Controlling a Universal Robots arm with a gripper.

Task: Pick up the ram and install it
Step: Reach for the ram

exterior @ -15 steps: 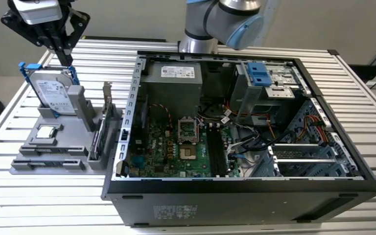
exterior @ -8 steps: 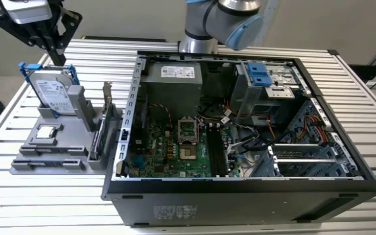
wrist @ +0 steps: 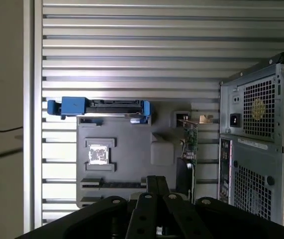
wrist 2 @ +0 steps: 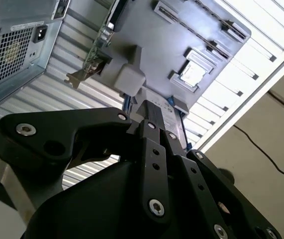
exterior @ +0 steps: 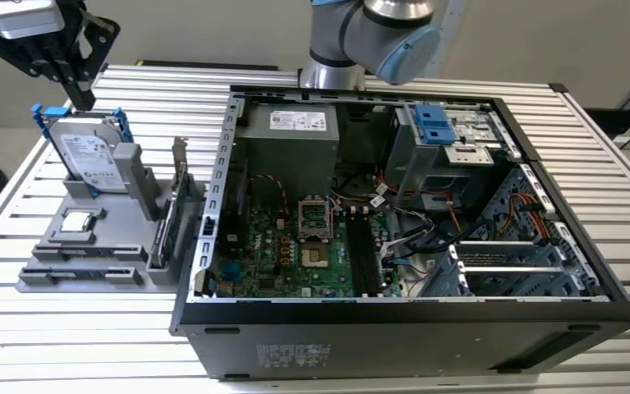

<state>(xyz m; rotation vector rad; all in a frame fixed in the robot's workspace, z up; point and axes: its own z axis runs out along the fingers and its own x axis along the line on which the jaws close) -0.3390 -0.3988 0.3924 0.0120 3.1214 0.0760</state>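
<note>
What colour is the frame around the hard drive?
Blue; the frame around the hard drive shows best in the exterior view.

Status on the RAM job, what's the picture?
Gripper shut, empty, above the hard drive. Ram not picked, apparently edge-on in the gray holder slot. Hard drive under the gripper, not the ram.

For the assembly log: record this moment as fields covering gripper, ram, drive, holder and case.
gripper: shut, nothing in it, hanging close above the drive's top edge
drive: upright in a blue frame on the holder
holder: grey, on the table, at the exterior view's left of the case
ram: seemingly the dark strip edge-up in a holder slot; not yet picked up
case: lying on its side, open, board exposed
</note>
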